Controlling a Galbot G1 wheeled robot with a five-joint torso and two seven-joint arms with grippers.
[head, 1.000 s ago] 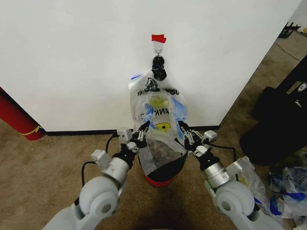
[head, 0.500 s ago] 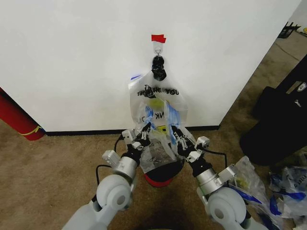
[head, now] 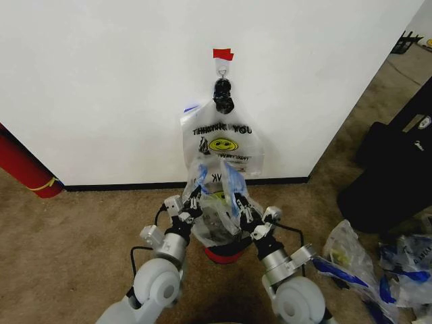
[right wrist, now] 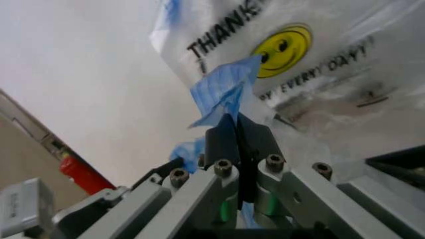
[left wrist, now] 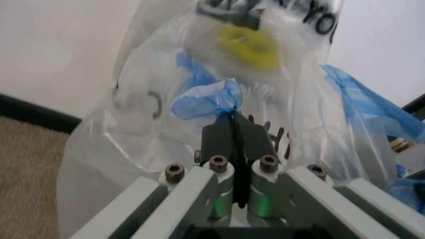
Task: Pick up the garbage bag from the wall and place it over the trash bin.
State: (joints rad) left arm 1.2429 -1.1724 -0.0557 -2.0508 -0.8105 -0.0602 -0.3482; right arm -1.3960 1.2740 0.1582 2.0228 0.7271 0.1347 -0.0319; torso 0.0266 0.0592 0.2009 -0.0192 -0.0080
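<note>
Head view: both grippers hold one garbage bag [head: 217, 217] by its blue handles over the trash bin [head: 227, 250], below more bags hanging on the wall [head: 101, 88]. Left wrist view: left gripper [left wrist: 234, 130] pinched tight on a blue handle [left wrist: 202, 99]. Right wrist view: right gripper [right wrist: 238, 133] clamps the other handle [right wrist: 224, 89].

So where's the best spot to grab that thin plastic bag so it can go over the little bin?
Probably by its blue handle loops, one per side, coming from the front. The left gripper and right gripper each pinch one shut now, holding the garbage bag spread above the trash bin. The body looks too slippery and thin.
</note>
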